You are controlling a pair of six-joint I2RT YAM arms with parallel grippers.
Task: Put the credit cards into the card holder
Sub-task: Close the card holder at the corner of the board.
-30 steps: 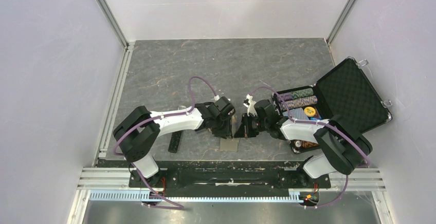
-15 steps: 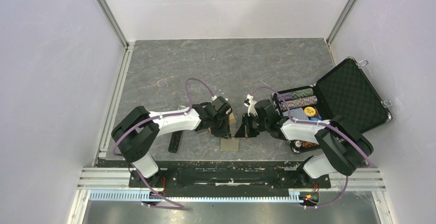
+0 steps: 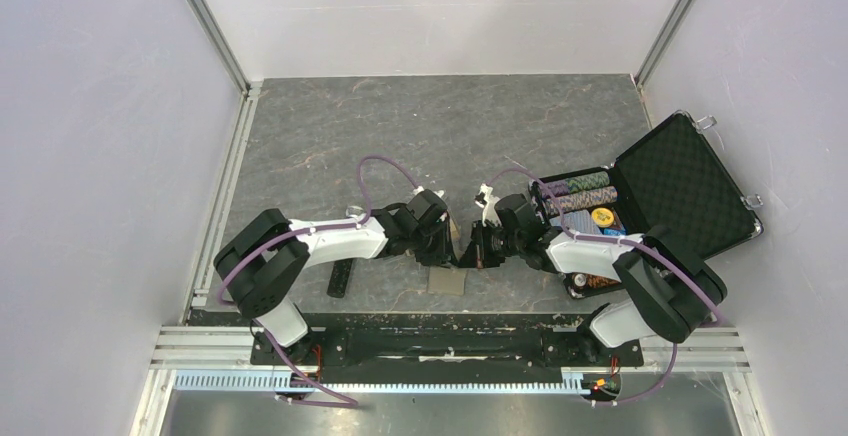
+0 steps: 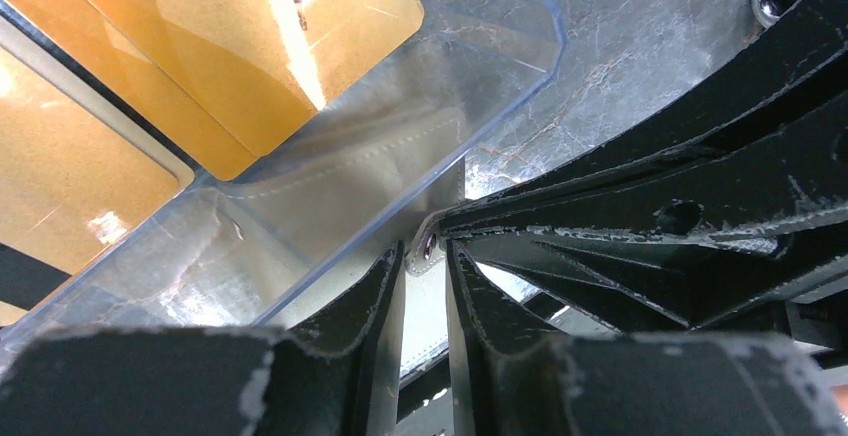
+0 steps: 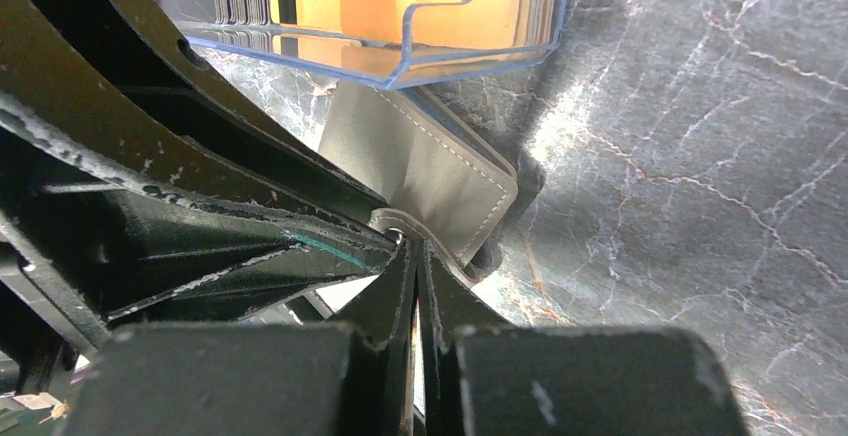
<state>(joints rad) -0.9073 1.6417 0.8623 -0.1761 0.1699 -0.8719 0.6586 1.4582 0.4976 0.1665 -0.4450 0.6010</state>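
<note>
Nearest the left wrist camera, the scuffed black fingers of the left gripper (image 4: 426, 261) stand a narrow slit apart with a small snap-studded tab at their tips; whether they pinch it cannot be told. In the right wrist view, the right gripper (image 5: 412, 251) has its jaws pressed together on that same stitched tab of the card holder (image 5: 430, 166), a flat grey-tan leather-like panel with pale seam lines, held tilted above the table (image 5: 680, 156), which is dark grey stone veined in white and rust. Just beyond the holder is a clear sleeve (image 4: 400, 156) of glossy plastic with a rounded notch, and orange-gold credit cards (image 4: 250, 46) show through it, smooth and glaring. Each wrist view has the other gripper's fingers crossing in front. Only the top view shows the surroundings: a flat tan square (image 3: 447, 282) just nearer than the meeting grippers, a black bar (image 3: 340, 276) by the left arm, and at the right an open chip case (image 3: 690, 186) with ridged black lining and rows of striped poker chips (image 3: 585, 191).
</note>
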